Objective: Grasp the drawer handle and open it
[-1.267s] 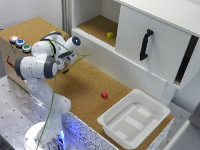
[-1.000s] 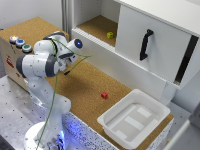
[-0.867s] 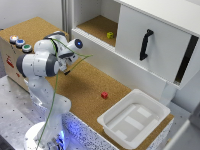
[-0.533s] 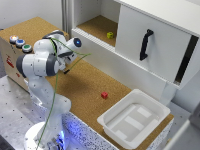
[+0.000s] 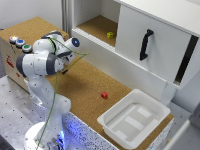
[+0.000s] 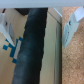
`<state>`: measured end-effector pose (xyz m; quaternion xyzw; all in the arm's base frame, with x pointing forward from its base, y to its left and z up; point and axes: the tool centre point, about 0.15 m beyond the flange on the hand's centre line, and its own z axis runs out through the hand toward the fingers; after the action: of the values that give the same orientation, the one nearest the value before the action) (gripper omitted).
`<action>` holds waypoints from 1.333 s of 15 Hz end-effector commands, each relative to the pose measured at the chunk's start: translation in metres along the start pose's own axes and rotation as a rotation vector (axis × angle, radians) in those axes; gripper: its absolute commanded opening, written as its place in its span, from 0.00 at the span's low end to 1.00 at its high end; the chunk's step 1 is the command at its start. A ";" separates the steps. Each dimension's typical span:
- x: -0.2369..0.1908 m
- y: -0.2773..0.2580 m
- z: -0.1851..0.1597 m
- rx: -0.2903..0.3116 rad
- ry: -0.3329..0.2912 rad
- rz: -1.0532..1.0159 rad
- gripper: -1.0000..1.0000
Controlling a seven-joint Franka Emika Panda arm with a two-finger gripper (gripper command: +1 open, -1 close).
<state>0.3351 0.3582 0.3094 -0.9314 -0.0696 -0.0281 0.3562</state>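
The white arm (image 5: 42, 60) stands at the desk's (image 5: 85, 85) near left edge as the exterior view shows it, folded in on itself, its wrist turned toward the cabinet at the back. The hand itself is tucked behind the arm's own bulk there, but it is spread wide — the wrist view gives only a dark upright bar (image 6: 32, 47) close to the lens, with pale fingers (image 6: 70, 30) blurred at either side and cork surface beyond.

The black drawer handle (image 5: 145, 44) sits upright on the white drawer front (image 5: 150, 50) toward the desk's far right, well apart from the arm. An open cubby beside it holds a small yellow-green block (image 5: 110, 35). A red cube (image 5: 104, 95) lies on the cork near the desk's middle, and a white tray (image 5: 132, 120) rests at the near right corner. Three coloured buttons (image 5: 20, 44) sit on a box at the left edge
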 end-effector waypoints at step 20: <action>0.018 -0.002 0.010 -0.065 -0.010 0.007 0.00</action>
<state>0.3411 0.3629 0.3085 -0.9328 -0.0656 -0.0305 0.3531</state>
